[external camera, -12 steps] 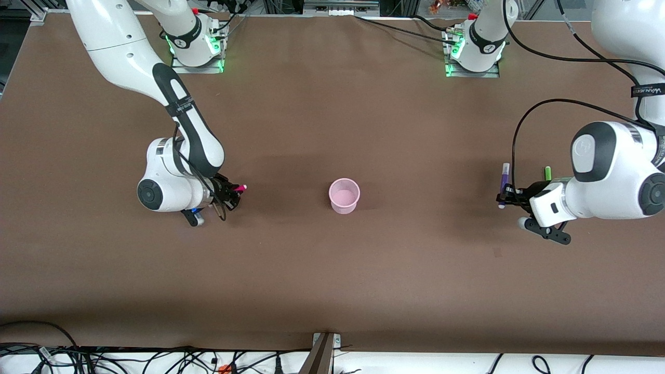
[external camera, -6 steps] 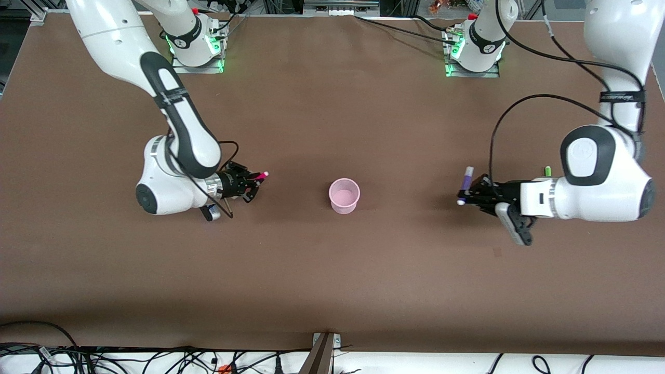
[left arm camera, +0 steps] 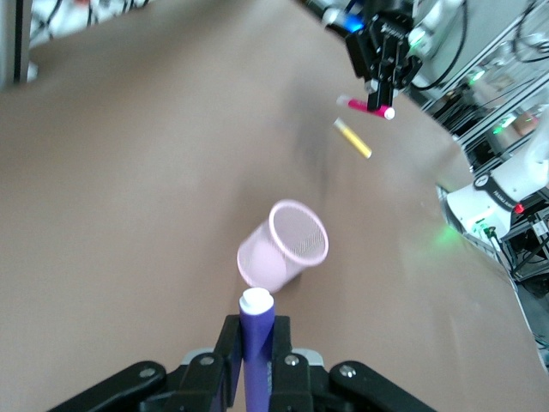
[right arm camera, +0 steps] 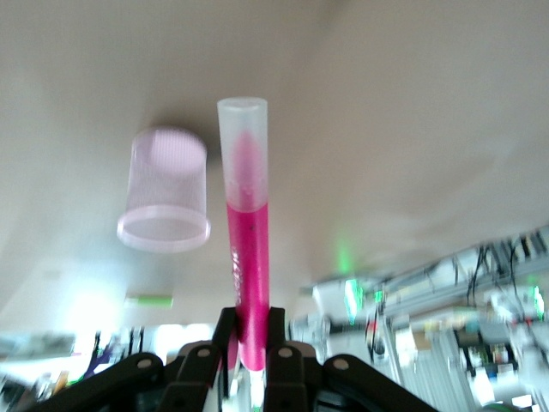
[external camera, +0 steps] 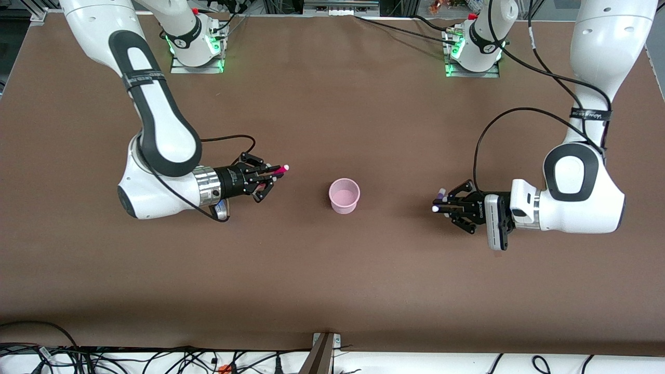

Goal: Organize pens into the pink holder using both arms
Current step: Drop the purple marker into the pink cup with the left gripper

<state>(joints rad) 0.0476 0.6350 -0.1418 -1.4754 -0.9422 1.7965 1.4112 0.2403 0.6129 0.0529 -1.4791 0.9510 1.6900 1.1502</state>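
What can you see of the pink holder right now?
The pink holder is a small pale pink round cup, slightly tapered, with a thin rim; the wrist views suggest a fine mesh wall. It stands upright, mouth up and empty, mid-table. Nothing touches it: the right gripper and left gripper each hold a pen, one on either side.

You find almost nothing readable here. A black band (external camera: pixel 590 114) on the left arm carries small white lettering, and a similar band (external camera: pixel 144 79) on the right arm does too, but you cannot make out the words on either. Pale print runs along the barrel of the magenta-pink pen (right arm camera: pixel 245 275) in the right wrist view; it is too blurred for you to read. No numbers or signs show on the table (external camera: pixel 332 291).
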